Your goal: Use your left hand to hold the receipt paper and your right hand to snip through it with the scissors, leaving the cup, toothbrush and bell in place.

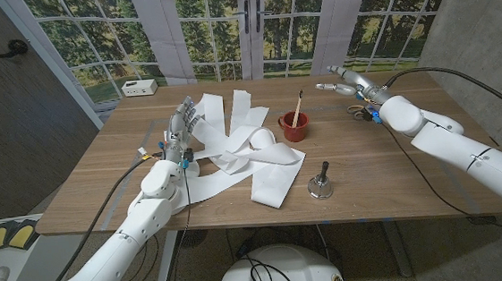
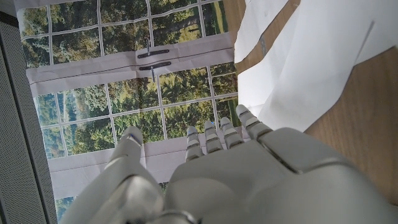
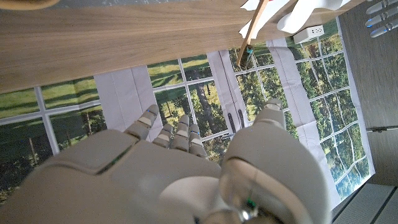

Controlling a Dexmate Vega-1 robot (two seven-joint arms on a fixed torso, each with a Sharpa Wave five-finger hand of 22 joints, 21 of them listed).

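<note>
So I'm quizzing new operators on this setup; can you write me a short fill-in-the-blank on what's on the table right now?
1. The toothbrush stands inside the red ____.
2. The bell sits on the table's ____ edge side, nearer the robot than the cup.
3. The left hand is over the white ____.
4. The scissors lie beside the ____ hand.

Missing words: cup; near; paper; right
</note>
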